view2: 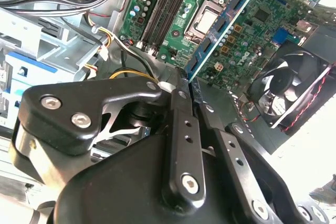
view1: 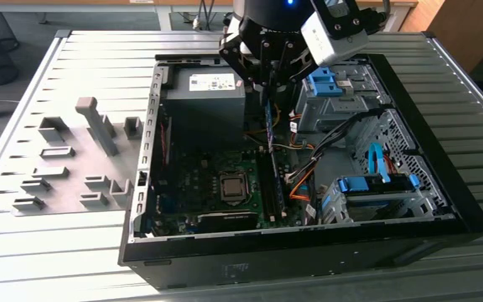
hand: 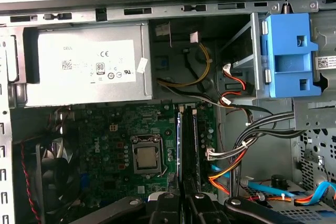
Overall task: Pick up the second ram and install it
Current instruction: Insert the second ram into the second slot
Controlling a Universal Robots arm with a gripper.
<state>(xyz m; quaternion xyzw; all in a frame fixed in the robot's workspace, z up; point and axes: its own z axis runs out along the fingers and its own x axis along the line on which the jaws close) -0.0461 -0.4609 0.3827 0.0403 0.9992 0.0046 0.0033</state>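
My gripper (view1: 268,94) hangs over the open computer case (view1: 443,189), above the back end of the motherboard (view1: 199,182). It is shut on the second ram (view1: 270,123), a thin green-blue strip that hangs down from the fingers. In the second wrist view the ram (view2: 223,27) juts out from between the black fingers (view2: 181,114), beside the processor socket (view2: 202,22). The dark memory slots (view1: 273,189) run along the board beside the socket, below the ram and apart from it. They also appear in the first wrist view as memory slots (hand: 197,145), above the gripper (hand: 181,198).
A grey power supply (view1: 204,94) sits at the case's back on the exterior view's left. Cable bundles (view1: 309,182) and blue drive caddies (view1: 376,185) crowd the right side. A fan (view2: 286,85) sits by the board. Grey holder blocks (view1: 65,163) stand on the slatted table (view1: 57,251).
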